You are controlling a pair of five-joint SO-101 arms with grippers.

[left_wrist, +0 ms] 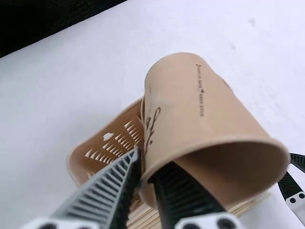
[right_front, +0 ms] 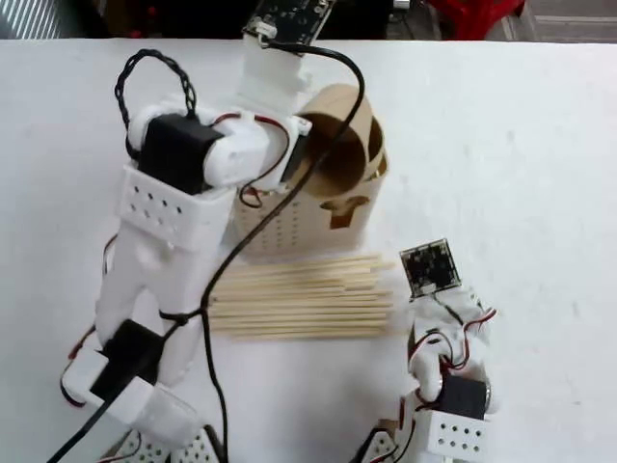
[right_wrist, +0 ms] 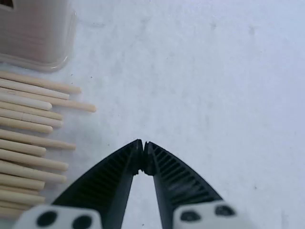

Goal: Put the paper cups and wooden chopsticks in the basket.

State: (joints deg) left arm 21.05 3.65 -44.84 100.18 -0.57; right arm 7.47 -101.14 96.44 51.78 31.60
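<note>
Tabletop (right_front: 540, 145), white, spreading across the whole high view. Bending from lower left up over the basket: left arm (right_front: 159, 207). Standing at upper centre, perforated and tan: basket (right_front: 299, 227). Lying in a flat row just below it, at frame centre: wooden chopsticks (right_front: 299, 294). Tilting over the basket's open top: paper cup (right_front: 337, 106). Clamping the cup's rim between its jaws: left gripper (left_wrist: 143, 176). Hovering over bare table just right of the chopstick tips, jaws pressed together on nothing: right gripper (right_wrist: 143, 157).
</note>
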